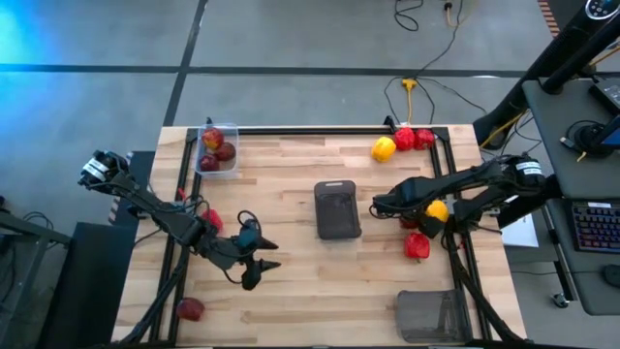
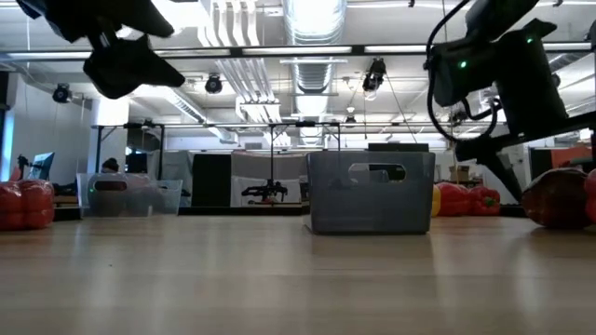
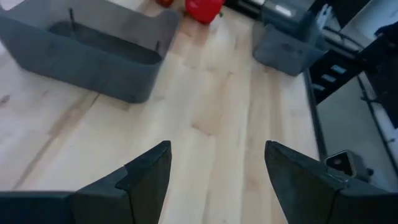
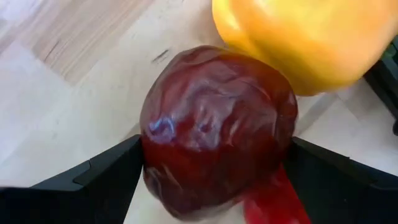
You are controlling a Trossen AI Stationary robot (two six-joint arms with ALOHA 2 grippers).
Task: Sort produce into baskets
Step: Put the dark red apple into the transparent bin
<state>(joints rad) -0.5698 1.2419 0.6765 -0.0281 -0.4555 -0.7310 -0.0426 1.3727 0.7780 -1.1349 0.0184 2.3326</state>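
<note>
While the right gripper (image 4: 214, 162) clamps an apple (image 4: 217, 127) between its jaws, a yellow pepper (image 4: 305, 37) touching just beyond, it should lift straight to avoid nudging that pepper. Left gripper (image 3: 214, 171) hangs released, nothing between its jaws. Clear bin (image 1: 231, 131) holds apples; the centre grey bin (image 1: 337, 231) looks empty.
</note>
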